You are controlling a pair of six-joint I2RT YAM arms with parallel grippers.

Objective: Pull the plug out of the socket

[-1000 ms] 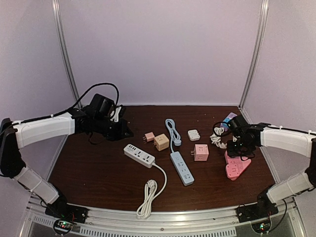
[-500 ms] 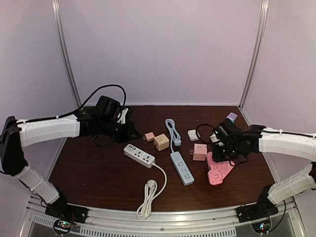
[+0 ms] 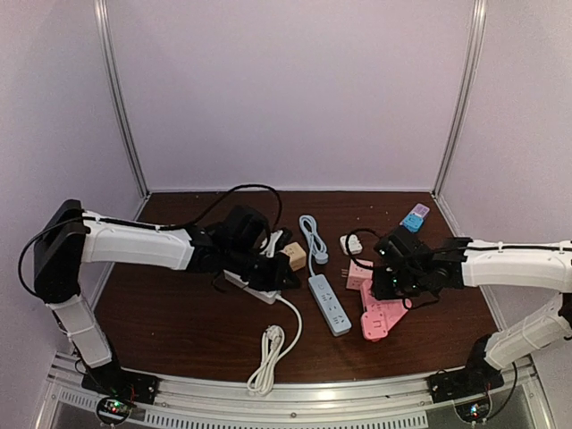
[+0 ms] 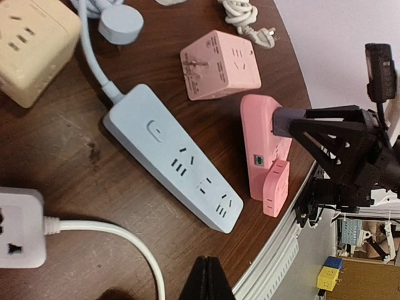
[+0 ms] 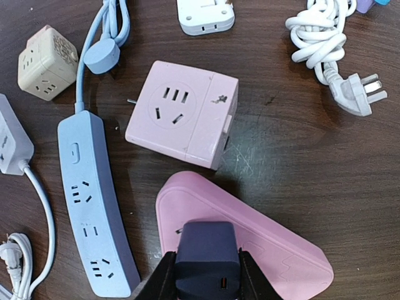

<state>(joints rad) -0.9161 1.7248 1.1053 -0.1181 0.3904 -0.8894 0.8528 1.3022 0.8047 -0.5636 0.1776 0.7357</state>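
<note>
Plug [image 5: 206, 257] in socket [image 5: 278, 250], right of strip [image 5: 94, 206]

Dark plug [image 5: 207, 257] in pink socket [image 5: 269, 240]

Just beyond my right tool [image 5: 206, 275] lies a pink cube adapter [image 5: 182, 114]; a blue power strip [image 5: 94, 206] lies to its left and a coiled white cable [image 5: 325, 44] far up on its right.

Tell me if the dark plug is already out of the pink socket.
No, the dark plug sits in the pink socket, the right gripper clamped around it.
</note>
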